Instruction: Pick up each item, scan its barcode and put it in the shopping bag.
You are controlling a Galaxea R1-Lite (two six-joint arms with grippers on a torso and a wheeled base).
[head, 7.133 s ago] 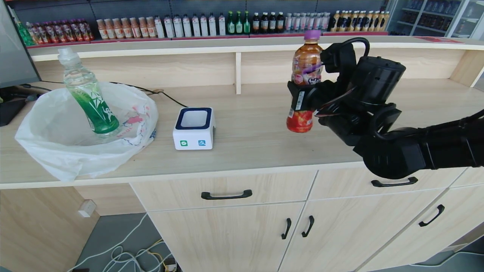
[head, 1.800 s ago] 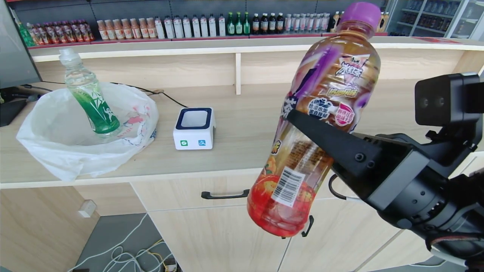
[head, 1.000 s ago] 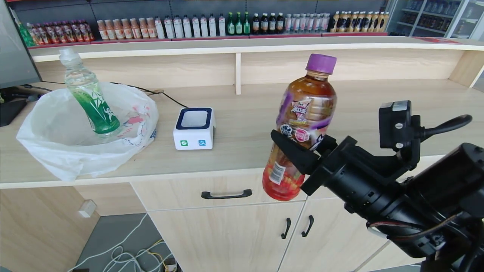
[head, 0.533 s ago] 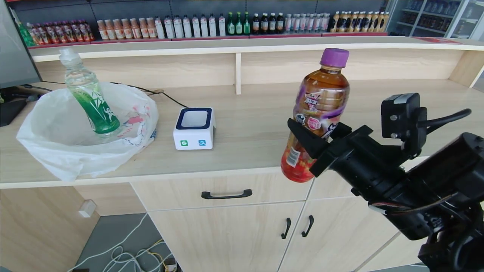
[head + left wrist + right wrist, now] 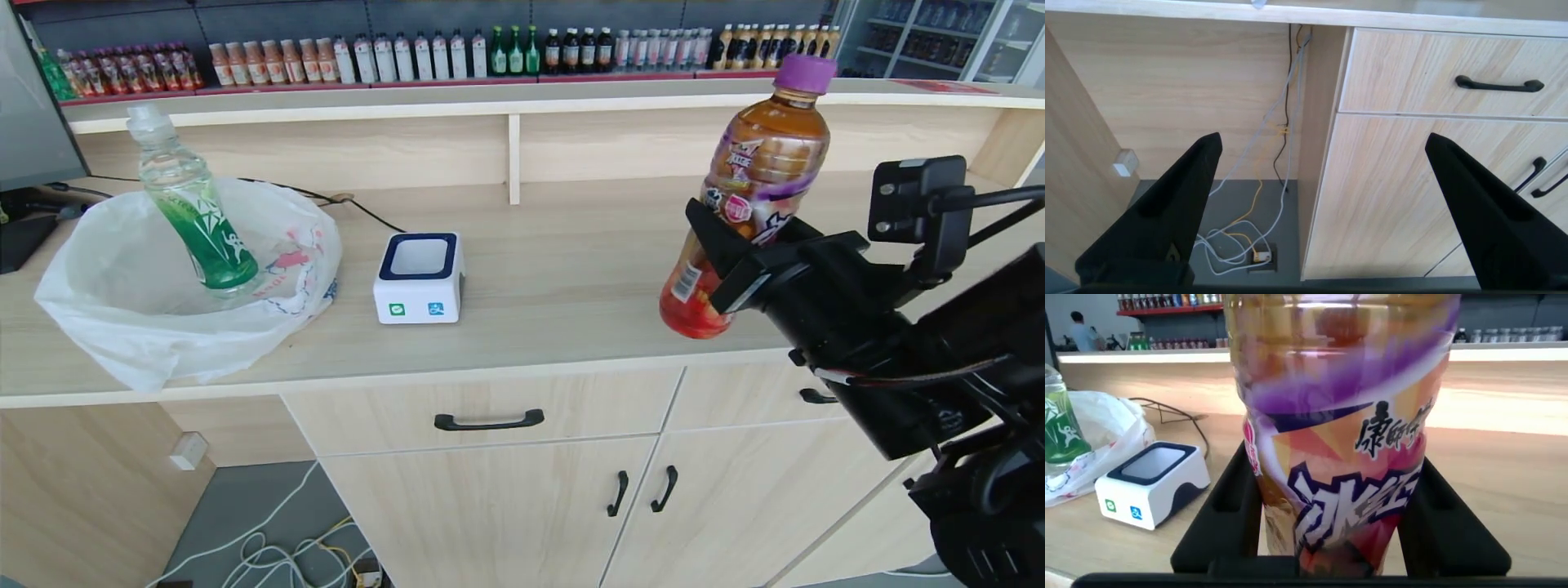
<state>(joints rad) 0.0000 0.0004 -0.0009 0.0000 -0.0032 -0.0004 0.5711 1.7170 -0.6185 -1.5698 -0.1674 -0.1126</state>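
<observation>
Head view overlooks the counter [image 5: 571, 269]; right wrist shares its scanner [image 5: 420, 278].

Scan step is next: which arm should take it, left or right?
Right. The right gripper is shut on the tea bottle above the counter, scanner off to its left. The left gripper hangs open and empty, low by the cabinet doors.

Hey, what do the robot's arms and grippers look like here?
Both are matte black. The right gripper has flat tapering fingers on a thick cylindrical wrist, with a boxy camera mount above, a black cable leading off it and thin wires looping at the joint. The left gripper shows two plain wedge-shaped fingers.
</observation>
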